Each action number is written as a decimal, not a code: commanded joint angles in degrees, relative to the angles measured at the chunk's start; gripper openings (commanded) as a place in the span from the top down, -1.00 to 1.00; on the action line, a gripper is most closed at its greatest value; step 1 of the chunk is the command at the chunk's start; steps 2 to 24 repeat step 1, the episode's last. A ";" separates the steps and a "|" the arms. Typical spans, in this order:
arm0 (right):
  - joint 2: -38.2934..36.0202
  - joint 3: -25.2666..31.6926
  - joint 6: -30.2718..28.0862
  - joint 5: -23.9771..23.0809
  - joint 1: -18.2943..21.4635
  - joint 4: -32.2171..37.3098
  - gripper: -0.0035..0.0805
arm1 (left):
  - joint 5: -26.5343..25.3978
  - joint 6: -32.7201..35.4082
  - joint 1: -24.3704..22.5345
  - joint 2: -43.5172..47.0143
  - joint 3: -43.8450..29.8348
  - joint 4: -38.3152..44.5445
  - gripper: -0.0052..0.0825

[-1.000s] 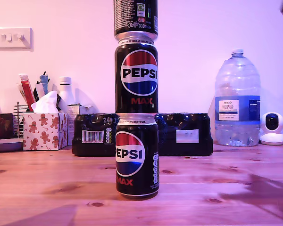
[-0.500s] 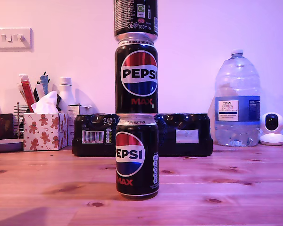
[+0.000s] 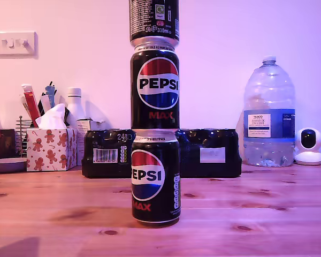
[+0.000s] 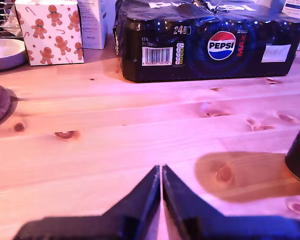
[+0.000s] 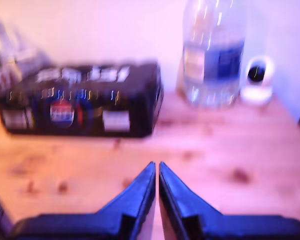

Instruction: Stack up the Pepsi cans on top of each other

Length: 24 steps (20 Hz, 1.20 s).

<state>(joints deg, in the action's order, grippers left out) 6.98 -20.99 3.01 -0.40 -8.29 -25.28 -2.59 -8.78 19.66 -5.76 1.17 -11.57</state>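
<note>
Starting at the exterior view's left, a light switch (image 3: pixel 14 43) sits on the wall above a gingerbread-print tissue box (image 3: pixel 51 148), which stands at the back of the wooden surface (image 3: pixel 267 214). Next comes a shrink-wrapped multipack (image 3: pixel 208 152), lying along the wall behind the stack. In front of it, at the middle of the view, the three cans form one upright column. The bottom Pepsi can (image 3: pixel 155 178) stands on the surface, the middle Pepsi can (image 3: pixel 154 88) rests on its rim, and the top Pepsi can (image 3: pixel 154 20) sits on that one, cut off by the frame's upper edge. Nothing touches the column. Further right stand a large clear water bottle (image 3: pixel 269 115) and a small white camera (image 3: pixel 308 145).

Neither arm shows in the exterior view. In the first wrist view, my first hand (image 4: pixel 161 172) is clenched on nothing, tips together over bare wood, with a sliver of a black can nearby. In the blurred second wrist view, my second hand (image 5: pixel 156 167) is likewise clenched and empty.
</note>
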 commanded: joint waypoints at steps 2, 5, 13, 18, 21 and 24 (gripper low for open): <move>0.07 0.50 0.20 0.26 0.02 0.44 0.95 | -0.02 0.20 -0.15 -0.22 -1.05 -0.68 0.93; 0.07 0.50 0.20 0.26 0.02 0.44 0.95 | -0.02 0.20 -0.15 -0.22 -1.05 -0.68 0.93; 0.07 0.50 0.20 0.26 0.02 0.44 0.95 | -0.02 0.20 -0.15 -0.22 -1.05 -0.68 0.93; 0.07 0.50 0.20 0.26 0.02 0.44 0.95 | -0.02 0.20 -0.15 -0.22 -1.05 -0.68 0.93; 0.07 0.50 0.20 0.26 0.02 0.44 0.95 | -0.02 0.20 -0.15 -0.22 -1.05 -0.68 0.93; 0.07 0.50 0.20 0.26 0.02 0.44 0.95 | -0.02 0.20 -0.15 -0.22 -1.05 -0.68 0.93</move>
